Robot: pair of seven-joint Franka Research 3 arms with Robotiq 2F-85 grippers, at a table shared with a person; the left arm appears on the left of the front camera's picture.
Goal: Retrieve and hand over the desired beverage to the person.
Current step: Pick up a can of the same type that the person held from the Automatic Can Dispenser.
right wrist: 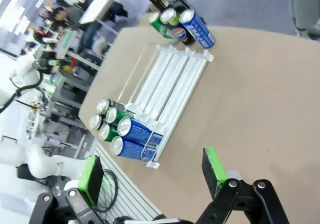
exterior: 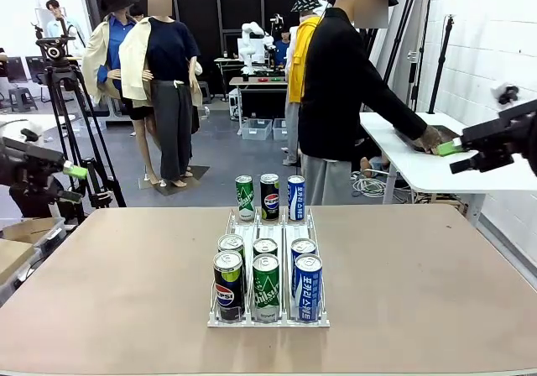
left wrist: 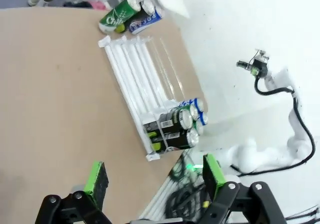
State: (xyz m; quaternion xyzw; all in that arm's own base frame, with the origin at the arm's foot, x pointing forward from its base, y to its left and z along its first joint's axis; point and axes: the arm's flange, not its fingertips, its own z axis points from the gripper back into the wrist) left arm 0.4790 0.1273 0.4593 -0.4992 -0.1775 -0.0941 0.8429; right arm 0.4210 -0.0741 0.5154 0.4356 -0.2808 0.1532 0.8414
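In the middle of the table (exterior: 126,275), a rack (exterior: 268,322) holds the near cans (exterior: 266,285) in two rows of three; the far cans (exterior: 269,196) stand in one row on the table just behind it. Our left gripper (left wrist: 154,175) and right gripper (right wrist: 152,171) hang wide open and empty, well apart from the rack. The person (exterior: 336,91) stands at the far side, turned right toward a side table (exterior: 411,170). Nothing shows us which drink is wanted, so we may pick wrongly. The cans stand touching, so a finger could topple a neighbour.
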